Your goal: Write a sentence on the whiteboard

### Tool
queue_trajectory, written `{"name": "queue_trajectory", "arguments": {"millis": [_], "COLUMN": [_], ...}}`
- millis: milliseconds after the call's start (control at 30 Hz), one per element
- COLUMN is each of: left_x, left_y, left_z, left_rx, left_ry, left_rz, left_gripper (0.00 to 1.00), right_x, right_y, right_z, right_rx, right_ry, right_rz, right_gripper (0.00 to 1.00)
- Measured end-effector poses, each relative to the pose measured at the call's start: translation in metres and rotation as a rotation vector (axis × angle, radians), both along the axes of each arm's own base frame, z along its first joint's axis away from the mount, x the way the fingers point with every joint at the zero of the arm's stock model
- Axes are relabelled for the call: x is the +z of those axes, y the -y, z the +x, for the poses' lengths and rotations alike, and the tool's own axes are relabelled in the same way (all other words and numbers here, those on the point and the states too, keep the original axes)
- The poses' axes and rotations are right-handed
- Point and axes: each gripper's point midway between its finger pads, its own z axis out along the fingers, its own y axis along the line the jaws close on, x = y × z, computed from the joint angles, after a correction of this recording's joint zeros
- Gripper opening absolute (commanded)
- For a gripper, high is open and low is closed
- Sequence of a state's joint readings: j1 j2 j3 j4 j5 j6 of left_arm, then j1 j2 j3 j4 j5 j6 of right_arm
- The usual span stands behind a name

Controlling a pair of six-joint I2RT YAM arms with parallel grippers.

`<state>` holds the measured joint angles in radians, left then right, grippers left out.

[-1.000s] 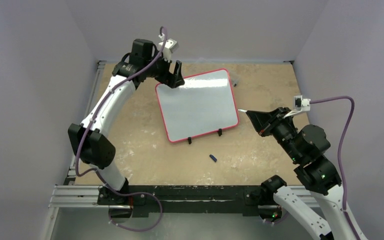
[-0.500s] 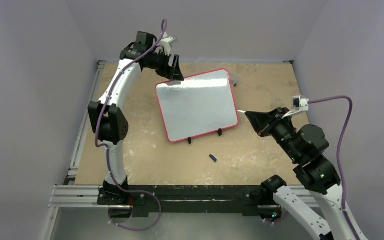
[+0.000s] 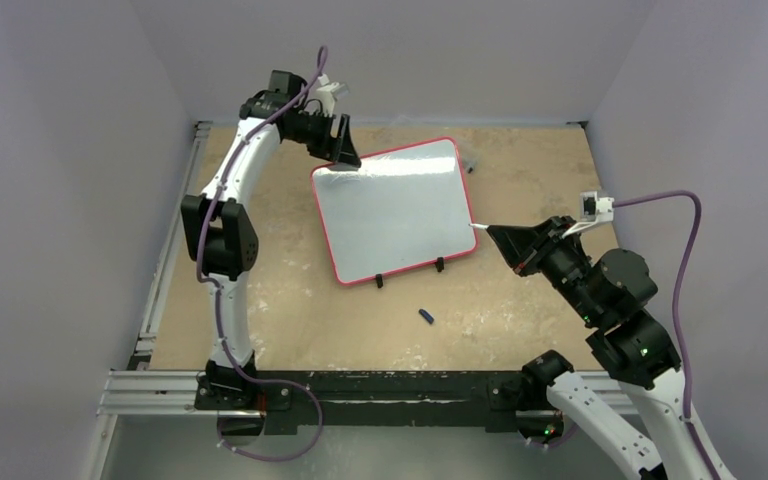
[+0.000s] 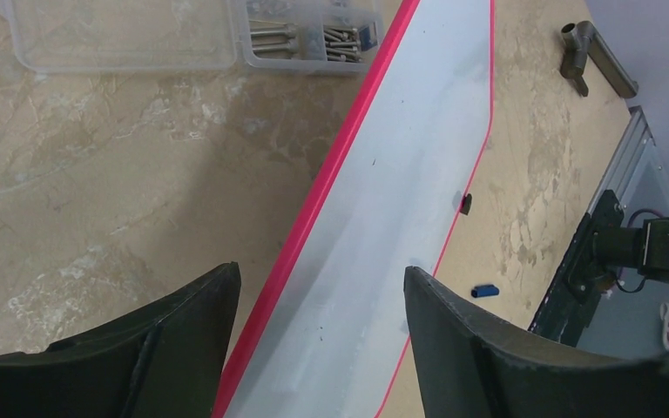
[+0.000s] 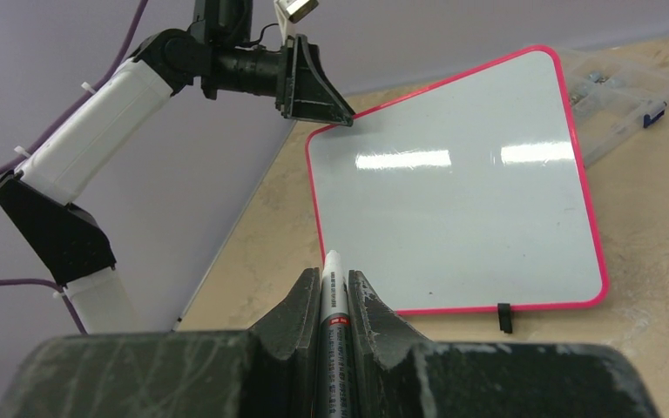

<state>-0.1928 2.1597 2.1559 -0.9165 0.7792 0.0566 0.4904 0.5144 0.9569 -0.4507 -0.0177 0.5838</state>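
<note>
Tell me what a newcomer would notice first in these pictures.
The whiteboard, glossy white in a thin red frame, lies mid-table and sits near the middle of the top view, with no writing showing on it. The right gripper is shut on a marker, whose tip points at the board's right edge. The left gripper hangs open astride the board's far left corner.

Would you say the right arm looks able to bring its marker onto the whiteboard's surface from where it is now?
Probably yes. The right gripper, shut on the marker, holds the tip close beside the whiteboard's right edge. Nothing lies on the white surface, and the left gripper stands only at its far left corner.
</note>
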Motion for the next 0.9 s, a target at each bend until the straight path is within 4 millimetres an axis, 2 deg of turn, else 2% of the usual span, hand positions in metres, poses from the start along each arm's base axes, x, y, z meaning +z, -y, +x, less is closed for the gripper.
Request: {"name": "queue_trajectory", "arguments": {"millis": [200, 467, 667, 833, 900], "left_x": [-0.008, -0.005, -0.015, -0.026, -0.030], "left_y": [0.004, 0.010, 0.014, 0.018, 0.019], "left_z": [-0.003, -0.008, -0.007, -0.007, -0.007], "left_rx": [-0.028, -0.066, -0.082, -0.087, -0.091], "left_ry": [-0.036, -0.056, -0.088, -0.142, -0.158], "left_rz": [-0.023, -0.079, -0.101, -0.127, -0.143], "left_gripper": [0.63, 0.60, 0.59, 0.46, 0.45], "right_x": [0.000, -0.001, -0.002, -0.002, -0.003], "right_y": [0.000, 0.000, -0.001, -0.001, -0.001], "right_z": [0.000, -0.001, 0.000, 0.000, 0.000], "right_rx": [0.002, 0.004, 0.004, 0.004, 0.004], "right_ry": [-0.001, -0.003, -0.006, -0.009, -0.012], "right_rz": [-0.001, -0.001, -0.003, 0.000, 0.002], "right_gripper": [0.00, 0.00, 0.00, 0.00, 0.00]}}
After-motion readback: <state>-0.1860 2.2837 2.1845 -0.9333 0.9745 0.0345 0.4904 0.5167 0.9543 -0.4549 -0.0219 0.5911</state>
